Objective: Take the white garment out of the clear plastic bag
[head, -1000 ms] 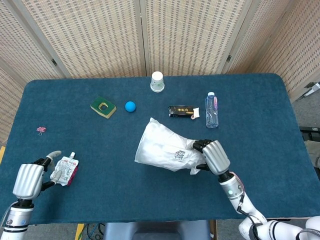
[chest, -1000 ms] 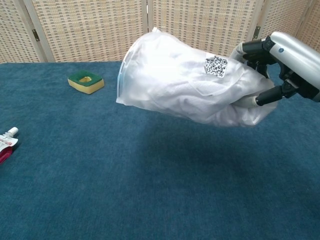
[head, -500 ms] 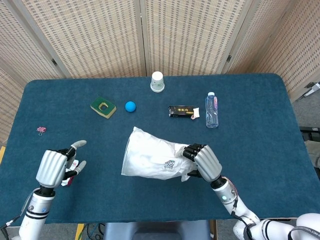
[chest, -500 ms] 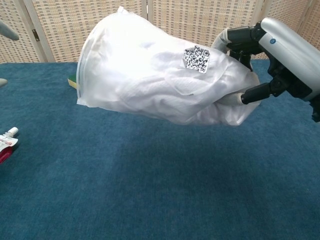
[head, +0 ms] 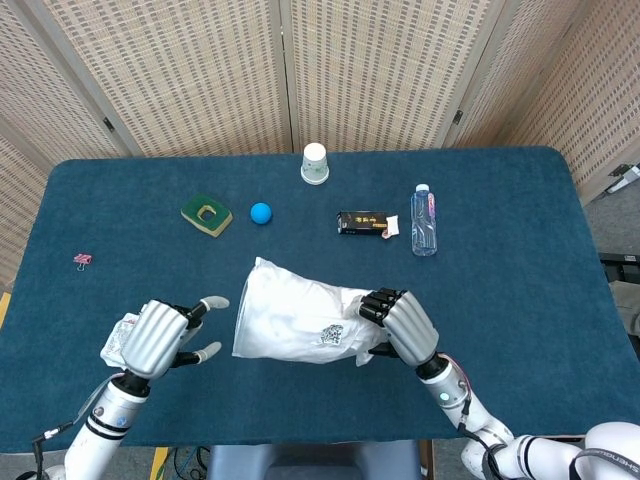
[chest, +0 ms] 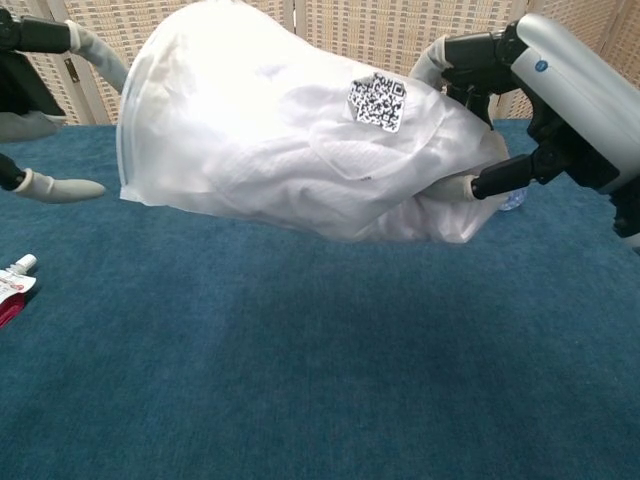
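While raised off the bench (head: 520, 230), bag (head: 290, 315) holds the garment (chest: 300, 170) inside, mouth facing left | right hand (head: 400, 325) grasps bag's closed end | left hand (head: 160, 335) released, fingers spread beside bag's mouth | pouch (chest: 10, 290) on bench

Bag held above the table (head: 520, 200), between the two hands.
Right hand (head: 402, 324) grips the plastic bag (head: 295, 320) (garment inside); left hand (head: 160, 335) just left of its mouth, cup (head: 314, 163) far behind.
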You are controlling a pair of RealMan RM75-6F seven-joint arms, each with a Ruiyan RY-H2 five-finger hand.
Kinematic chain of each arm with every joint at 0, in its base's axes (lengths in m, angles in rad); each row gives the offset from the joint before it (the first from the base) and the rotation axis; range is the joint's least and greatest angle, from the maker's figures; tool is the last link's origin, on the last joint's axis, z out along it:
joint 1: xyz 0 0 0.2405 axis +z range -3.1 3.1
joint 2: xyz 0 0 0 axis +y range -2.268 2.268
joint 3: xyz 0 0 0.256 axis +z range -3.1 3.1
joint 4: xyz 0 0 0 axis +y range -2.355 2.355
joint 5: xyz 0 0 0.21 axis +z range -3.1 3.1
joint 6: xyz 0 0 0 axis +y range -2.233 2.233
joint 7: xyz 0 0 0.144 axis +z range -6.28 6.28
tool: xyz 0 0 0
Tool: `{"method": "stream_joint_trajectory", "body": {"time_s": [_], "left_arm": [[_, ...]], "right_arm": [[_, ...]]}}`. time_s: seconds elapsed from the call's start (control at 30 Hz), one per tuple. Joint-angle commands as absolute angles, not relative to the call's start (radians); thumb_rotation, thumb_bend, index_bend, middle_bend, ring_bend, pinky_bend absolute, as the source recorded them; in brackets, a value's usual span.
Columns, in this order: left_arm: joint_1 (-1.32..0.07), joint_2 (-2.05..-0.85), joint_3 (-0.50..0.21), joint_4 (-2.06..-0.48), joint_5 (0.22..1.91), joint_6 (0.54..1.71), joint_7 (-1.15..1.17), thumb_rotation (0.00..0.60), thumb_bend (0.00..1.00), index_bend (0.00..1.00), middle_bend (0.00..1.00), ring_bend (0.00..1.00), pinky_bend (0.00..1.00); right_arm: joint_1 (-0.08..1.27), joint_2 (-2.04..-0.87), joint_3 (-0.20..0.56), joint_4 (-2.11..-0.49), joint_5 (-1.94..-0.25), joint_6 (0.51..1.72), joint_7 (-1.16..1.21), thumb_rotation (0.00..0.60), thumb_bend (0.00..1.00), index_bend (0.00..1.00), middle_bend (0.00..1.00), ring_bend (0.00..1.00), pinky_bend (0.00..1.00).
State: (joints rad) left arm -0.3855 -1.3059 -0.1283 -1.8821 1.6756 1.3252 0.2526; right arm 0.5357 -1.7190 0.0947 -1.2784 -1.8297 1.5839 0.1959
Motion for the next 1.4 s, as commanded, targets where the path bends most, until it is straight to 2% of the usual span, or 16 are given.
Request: {"method": "stream_joint_trajectory", "body": {"time_s": [0.03, 0.33, 0.57, 0.77, 1.07, 1.4], "left_arm": [[-0.4, -1.314, -0.134, -1.899, 1.67, 1.326, 0.27, 0.6, 0.04, 0.35, 1.0, 0.91, 1.0], [-0.404, -1.353, -0.153, -1.882, 1.705, 1.399, 0.241, 0.6, 0.04, 0.36, 1.0, 0.91, 1.0], [-0.409, -1.31, -0.113, -1.968, 1.711, 1.351, 0.277, 0.6, 0.04, 0.35, 1.0, 0.91, 1.0], [-0.436, -1.314, -0.13, -1.999, 1.67, 1.305, 0.319, 0.6, 0.04, 0.32, 1.0, 0.91, 1.0], [-0.448, -1.362, -0.159, -1.961, 1.658, 1.334, 0.344, 0.6, 0.04, 0.32, 1.0, 0.91, 1.0], [-0.434, -1.343, -0.148, -1.929, 1.675, 1.371, 0.32, 0.6, 0.04, 0.32, 1.0, 0.91, 1.0]], "right_arm": [[0.537, -1.722, 0.09, -1.275, -1.838, 1.593, 0.2, 0.6, 0.74, 0.6, 0.73, 0.64, 0.74], [0.538, -1.722, 0.08, -1.279, -1.842, 1.597, 0.19, 0.6, 0.74, 0.6, 0.73, 0.64, 0.74], [0.545, -1.731, 0.087, -1.278, -1.84, 1.603, 0.193, 0.6, 0.74, 0.6, 0.72, 0.64, 0.74], [0.55, -1.735, 0.088, -1.279, -1.845, 1.612, 0.191, 0.6, 0.74, 0.6, 0.72, 0.64, 0.74], [0.547, -1.73, 0.082, -1.283, -1.853, 1.628, 0.195, 0.6, 0.74, 0.6, 0.72, 0.64, 0.74], [0.544, -1.727, 0.078, -1.283, -1.85, 1.634, 0.201, 0.6, 0.74, 0.6, 0.72, 0.64, 0.74]]}}
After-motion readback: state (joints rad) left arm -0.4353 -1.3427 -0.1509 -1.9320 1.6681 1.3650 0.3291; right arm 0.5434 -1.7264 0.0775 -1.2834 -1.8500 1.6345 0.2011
